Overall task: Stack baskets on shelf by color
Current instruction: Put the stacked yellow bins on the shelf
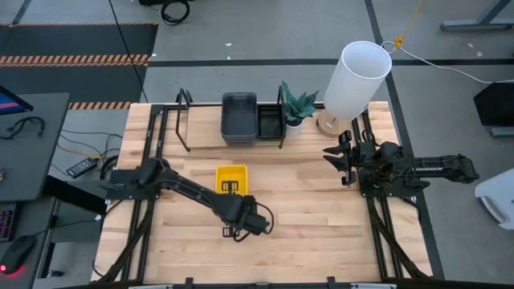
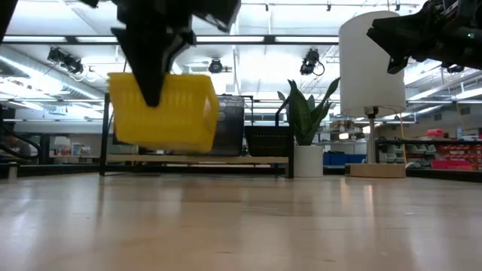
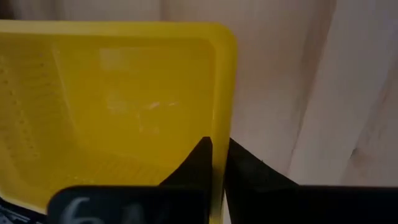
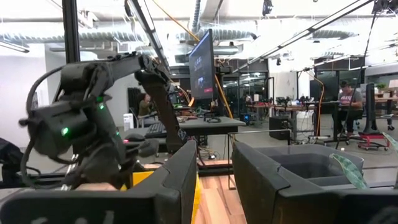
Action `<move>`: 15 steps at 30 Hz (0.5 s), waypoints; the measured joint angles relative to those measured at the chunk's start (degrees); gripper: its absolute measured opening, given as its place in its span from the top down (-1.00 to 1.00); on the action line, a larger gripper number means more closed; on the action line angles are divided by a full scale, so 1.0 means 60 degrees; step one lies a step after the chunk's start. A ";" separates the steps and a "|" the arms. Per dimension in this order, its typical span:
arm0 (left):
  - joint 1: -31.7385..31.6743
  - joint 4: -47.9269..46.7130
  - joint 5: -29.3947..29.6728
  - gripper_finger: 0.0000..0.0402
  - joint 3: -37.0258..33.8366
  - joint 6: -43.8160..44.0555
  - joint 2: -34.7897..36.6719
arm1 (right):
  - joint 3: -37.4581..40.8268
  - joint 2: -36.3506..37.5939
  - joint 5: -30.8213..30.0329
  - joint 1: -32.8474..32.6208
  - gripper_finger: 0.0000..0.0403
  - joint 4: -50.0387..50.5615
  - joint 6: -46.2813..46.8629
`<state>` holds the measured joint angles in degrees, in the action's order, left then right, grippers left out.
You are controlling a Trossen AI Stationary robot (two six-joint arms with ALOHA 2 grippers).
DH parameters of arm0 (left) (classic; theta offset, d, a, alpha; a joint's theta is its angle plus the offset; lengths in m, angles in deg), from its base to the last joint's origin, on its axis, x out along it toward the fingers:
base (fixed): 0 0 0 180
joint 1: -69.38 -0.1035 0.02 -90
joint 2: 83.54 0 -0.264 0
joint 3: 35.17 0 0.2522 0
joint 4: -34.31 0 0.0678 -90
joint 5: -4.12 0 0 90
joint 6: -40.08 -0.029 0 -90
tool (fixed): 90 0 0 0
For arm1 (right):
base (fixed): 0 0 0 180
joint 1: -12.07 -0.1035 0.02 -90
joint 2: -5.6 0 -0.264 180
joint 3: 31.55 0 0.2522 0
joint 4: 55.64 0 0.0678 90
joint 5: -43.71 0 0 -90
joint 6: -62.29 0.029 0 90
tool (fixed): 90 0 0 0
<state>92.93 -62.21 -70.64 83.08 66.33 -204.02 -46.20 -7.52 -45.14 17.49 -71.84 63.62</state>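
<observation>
Low view: left claw (image 2: 154, 90) clenched on yellow basket (image 2: 167, 113) rim, seemingly off table.

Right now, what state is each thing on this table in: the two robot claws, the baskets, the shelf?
Left gripper: shut on the yellow basket's rim.
Yellow basket: gripped by its rim, lifted clear of the tabletop in the low view.
Right gripper: jaws apart, empty, raised near the white cylinder.
Dark grey baskets: stacked on the shelf.
Black basket: on the shelf beside the grey stack.
Shelf: its left part bare.
</observation>
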 joint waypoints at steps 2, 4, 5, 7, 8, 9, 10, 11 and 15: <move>0.0007 -0.0073 0.0120 0.89 0.0000 0.0015 0.0189 | 0.0000 0.0003 0.0000 -0.0002 0.46 0.0004 0.0002; 0.0026 -0.0322 0.0215 0.89 0.0000 0.0067 0.0304 | 0.0000 0.0003 0.0000 -0.0002 0.46 0.0000 -0.0001; 0.0037 -0.0471 0.0233 0.89 -0.0003 0.0098 0.0349 | 0.0000 0.0004 -0.0003 0.0000 0.46 0.0003 0.0000; 0.0037 -0.0594 0.0247 0.89 -0.0216 0.0213 0.0572 | 0.0000 0.0004 -0.0002 -0.0001 0.46 0.0004 0.0002; 0.0035 -0.0627 0.0221 0.89 -0.0456 0.0279 0.0742 | 0.0000 0.0004 0.0000 -0.0001 0.46 0.0004 0.0000; 0.0032 -0.0639 0.0183 0.89 -0.0761 0.0332 0.0954 | 0.0000 0.0004 -0.0003 -0.0002 0.46 0.0004 0.0002; 0.0030 -0.0600 0.0158 0.89 -0.1153 0.0436 0.1198 | 0.0000 0.0004 0.0000 0.0001 0.46 0.0004 -0.0001; 0.0030 -0.0528 0.0117 0.89 -0.1569 0.0595 0.1463 | 0.0000 0.0004 0.0000 0.0001 0.46 0.0004 0.0002; 0.0068 0.0215 0.0110 0.89 -0.3245 0.0904 0.2766 | 0.0000 0.0004 0.0000 -0.0002 0.46 0.0002 0.0002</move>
<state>93.33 -60.92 -69.98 63.61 71.76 -187.43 -46.20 -7.50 -45.14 17.48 -71.83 63.63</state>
